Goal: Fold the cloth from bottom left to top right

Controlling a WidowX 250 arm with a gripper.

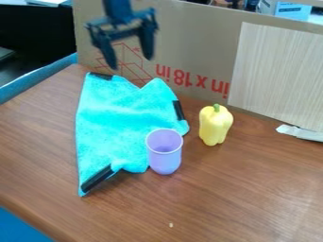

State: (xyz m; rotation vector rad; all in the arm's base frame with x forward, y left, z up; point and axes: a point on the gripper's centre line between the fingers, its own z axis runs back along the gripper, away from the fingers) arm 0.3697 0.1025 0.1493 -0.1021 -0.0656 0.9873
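Cloth [116, 123]: one, turquoise, rumpled, black strips at its edges, a notch in its far edge; laid on the bench [240, 203], its near-left corner drawn to a point. Bench: brown wood grain, a pale crumb [170, 225] nearer the viewer than the cloth. Cup [166, 160]: purple, upright, at the cloth's near-right edge. Pepper [215, 125]: yellow, green stem, right of the cloth. Cardboard [195, 52]: brown, red print, standing behind the cloth; a pale wood-grain panel [274, 75] against it, right of the cloth, with a white scrap [300, 133] at its foot. End effector [131, 63]: black, above the cloth's far edge, fingers wide apart, nothing held. Obscured: part of the cloth's edge, behind the cup; whether the two touch, cannot tell. Cut off: a blue-and-white box [290, 9] beyond the cardboard, far right of the cloth. Indistinct: dark shapes far left of the cloth.
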